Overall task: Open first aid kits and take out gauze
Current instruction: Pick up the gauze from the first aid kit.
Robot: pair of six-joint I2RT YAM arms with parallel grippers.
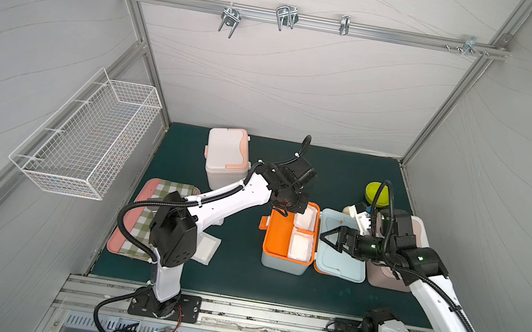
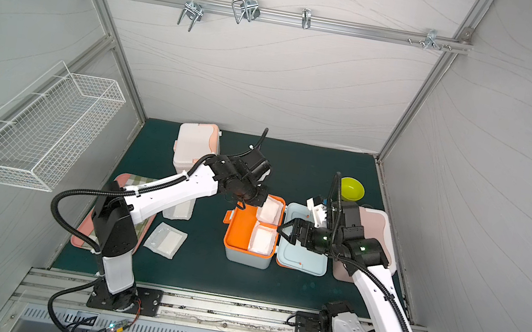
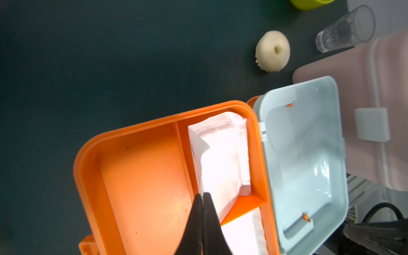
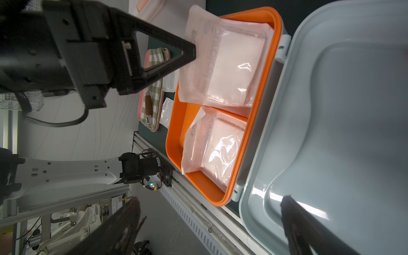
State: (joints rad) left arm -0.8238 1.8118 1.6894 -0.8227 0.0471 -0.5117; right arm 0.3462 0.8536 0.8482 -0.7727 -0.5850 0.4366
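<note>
The pale blue first aid kit [image 1: 282, 266] stands open, its lid [image 1: 340, 259] folded flat to the right. Its orange tray [image 3: 141, 167] holds two gauze pouches. My left gripper [image 3: 202, 195] is shut on the edge of the far gauze pouch [image 4: 231, 64], which is tilted up over the tray rim. The near gauze pouch [image 4: 212, 143] lies flat in its compartment. Above the open lid, my right gripper [image 1: 327, 237] is open and empty. Two more gauze pouches [image 2: 166, 239] lie on the mat. The white kit [image 1: 226, 156] and the pink kit [image 2: 378, 229] are closed.
A pink tray [image 1: 115, 240] with a checked cloth lies at the left under my left arm. A green bowl [image 1: 375, 192], a cream round brush [image 3: 272, 50] and a clear glass [image 3: 345, 28] sit behind the pink kit. A wire basket [image 1: 89, 144] hangs on the left wall.
</note>
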